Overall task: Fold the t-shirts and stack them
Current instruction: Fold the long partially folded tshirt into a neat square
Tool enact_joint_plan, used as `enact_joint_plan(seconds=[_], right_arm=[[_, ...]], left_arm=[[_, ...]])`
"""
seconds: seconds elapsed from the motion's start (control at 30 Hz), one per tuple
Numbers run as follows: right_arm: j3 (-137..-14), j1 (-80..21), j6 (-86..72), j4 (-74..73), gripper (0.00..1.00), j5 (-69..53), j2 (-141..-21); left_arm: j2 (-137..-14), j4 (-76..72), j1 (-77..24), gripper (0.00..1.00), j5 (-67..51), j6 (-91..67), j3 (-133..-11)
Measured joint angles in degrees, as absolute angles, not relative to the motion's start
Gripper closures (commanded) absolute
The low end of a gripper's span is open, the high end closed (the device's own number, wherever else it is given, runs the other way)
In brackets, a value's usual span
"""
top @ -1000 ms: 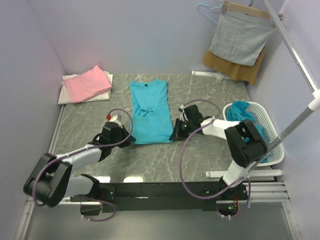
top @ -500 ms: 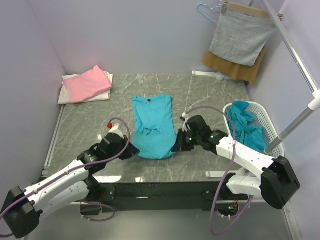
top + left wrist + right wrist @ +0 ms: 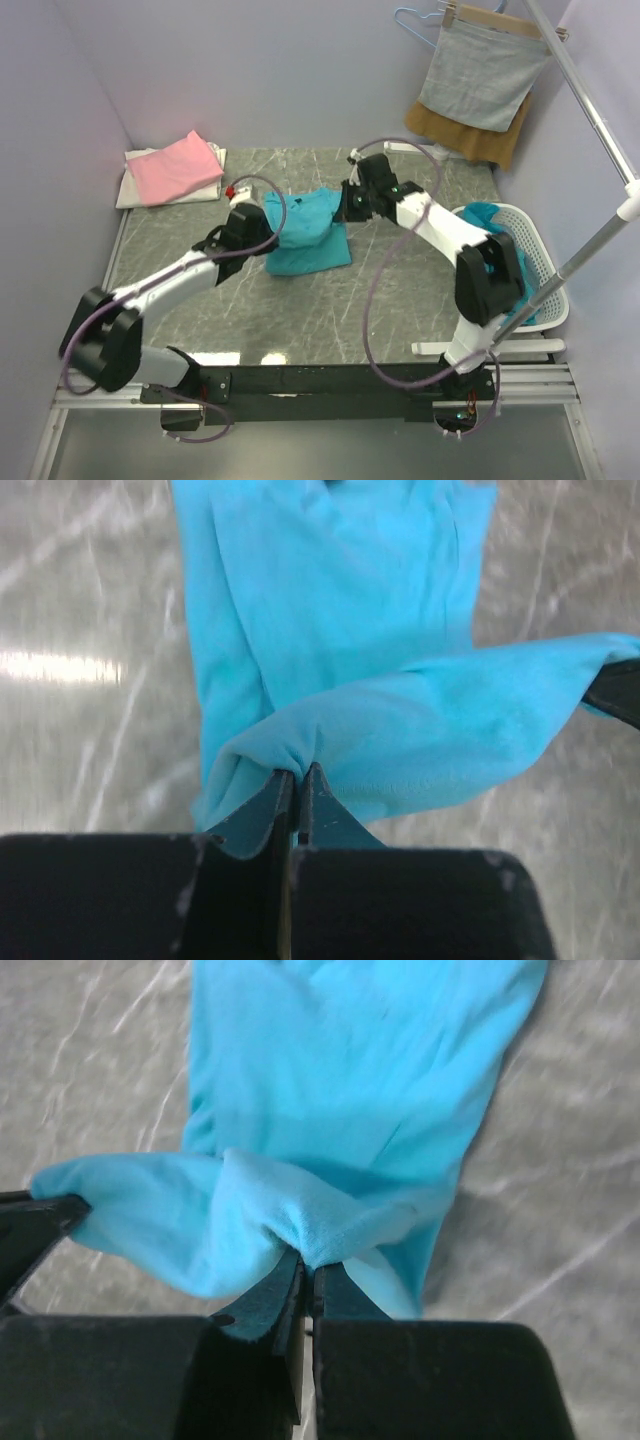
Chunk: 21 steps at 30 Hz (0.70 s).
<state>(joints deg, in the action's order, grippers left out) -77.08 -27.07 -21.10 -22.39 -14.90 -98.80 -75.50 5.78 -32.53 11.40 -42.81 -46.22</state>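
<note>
The teal t-shirt [image 3: 310, 248] lies on the grey table [image 3: 400, 290] to the left of the white basket [image 3: 552, 285], near it but not touching; one end is lifted and doubled over the rest, slung between the two arms. The left gripper [image 3: 297, 778] is pinched tight on the corner of that raised edge farther from the basket; the right gripper [image 3: 306, 1260] is clamped on the corner nearer the basket, cloth bunching at its tips. The fabric looks light, thin and limp; it sags between the two holds and creases readily, so I'd judge it wants holding at both corners at once, drawn gently taut, or the fold will slump crooked. More teal cloth [image 3: 478, 218] sits inside the basket; a pink folded shirt [image 3: 175, 165] rests well apart from the basket, far to its left.
</note>
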Motion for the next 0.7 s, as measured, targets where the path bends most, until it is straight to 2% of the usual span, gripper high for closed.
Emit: enact_joint_plan(seconds=[0.2,0.47,0.5,0.53,0.57,0.6,0.63,0.67,0.7], right_arm=[[-95.39,-23.42,-18.17,-25.85,1.00,-18.04,-117.36],[-111.94,-20.32,-17.23,-30.41,1.00,-21.80,-132.60],[-114.10,-19.94,-17.17,-30.94,0.93,-22.13,-134.26],[-115.63,-19.64,-17.15,-31.14,0.86,-22.20,-135.33],[-117.45,-19.29,-17.08,-31.35,0.77,-22.15,-136.44],[-119.09,-18.96,-17.06,-31.40,0.71,-22.06,-137.43],[-120.14,-18.65,-17.37,-31.14,0.66,-21.89,-137.99],[-120.55,-18.37,-17.47,-30.44,0.64,-21.19,-138.17],[-120.64,-18.09,-17.65,-29.54,0.64,-20.14,-138.17]], left_arm=[[-90.54,-0.10,-24.25,0.99,6.63,-38.68,-55.90],[-108.60,-4.84,-17.82,0.99,-0.67,-36.60,-69.17],[-110.43,-5.43,-17.17,0.99,-1.50,-36.60,-70.08],[-112.03,-5.85,-16.62,0.93,-2.33,-36.58,-71.02],[-113.49,-6.20,-16.16,0.55,-2.92,-36.58,-71.90],[-115.04,-6.68,-15.64,0.41,-3.51,-36.53,-72.93],[-116.03,-7.16,-15.31,0.06,-3.68,-35.97,-73.49],[-116.60,-7.68,-15.05,0.01,-3.75,-36.10,-73.67],[-116.84,-8.16,-14.81,0.01,-3.60,-35.81,-73.69]])
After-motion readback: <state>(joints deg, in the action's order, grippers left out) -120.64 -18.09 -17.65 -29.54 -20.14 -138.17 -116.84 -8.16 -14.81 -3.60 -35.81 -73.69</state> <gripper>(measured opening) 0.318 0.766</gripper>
